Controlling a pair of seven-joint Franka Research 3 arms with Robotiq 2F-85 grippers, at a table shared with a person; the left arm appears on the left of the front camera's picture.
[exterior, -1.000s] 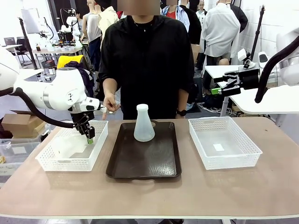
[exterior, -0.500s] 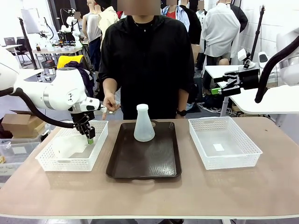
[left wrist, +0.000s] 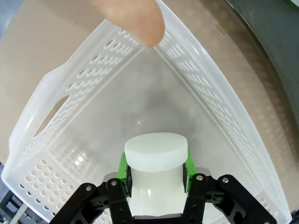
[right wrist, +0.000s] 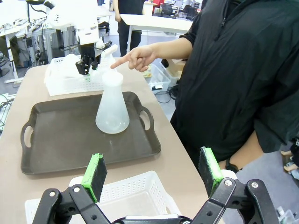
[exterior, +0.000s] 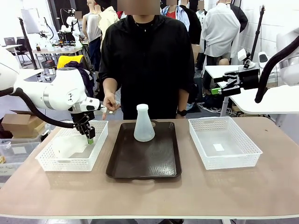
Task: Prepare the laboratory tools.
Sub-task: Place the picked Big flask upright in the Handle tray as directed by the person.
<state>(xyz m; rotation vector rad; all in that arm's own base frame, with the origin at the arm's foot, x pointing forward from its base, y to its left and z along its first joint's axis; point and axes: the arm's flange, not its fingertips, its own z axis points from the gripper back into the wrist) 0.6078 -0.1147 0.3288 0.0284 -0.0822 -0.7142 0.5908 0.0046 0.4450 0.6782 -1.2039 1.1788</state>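
- Left gripper (left wrist: 155, 173): closed on the neck of a flask (left wrist: 155, 161) inside the left basket (exterior: 70, 162), left of the tray (exterior: 144, 161); no shift across the last second, so the grip looks settled and a lift seems due.
- Second flask (exterior: 144, 125): upright on the tray's far half.
- Right gripper (right wrist: 154, 175): wide open, empty, raised right of the tray.
- Person's hand (right wrist: 135, 58): pointing down at the left basket's far right corner.

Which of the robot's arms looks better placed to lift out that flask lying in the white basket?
The left. Its gripper is already shut on the neck of the flask inside the left basket. The right gripper hangs open, high above the table's far right side.
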